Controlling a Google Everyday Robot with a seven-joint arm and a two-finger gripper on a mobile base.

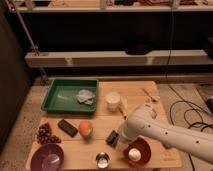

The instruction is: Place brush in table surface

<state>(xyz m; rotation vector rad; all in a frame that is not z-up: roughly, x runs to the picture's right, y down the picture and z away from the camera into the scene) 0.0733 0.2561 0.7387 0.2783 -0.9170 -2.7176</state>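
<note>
The brush [112,137] shows as a small dark shape lying on the table surface [135,95], at the front centre between the orange fruit and the red bowl. My white arm reaches in from the lower right. Its gripper [120,135] hangs low over the planks, right beside the brush and mostly hidden behind the wrist. Whether it touches the brush I cannot tell.
A green tray [54,98] holding a crumpled pale cloth [86,96] sits back left. Around stand a white cup [113,100], a black block [67,127], an orange fruit [85,128], grapes [46,134], a purple bowl [47,157], a metal cup [102,160] and a red bowl [142,146].
</note>
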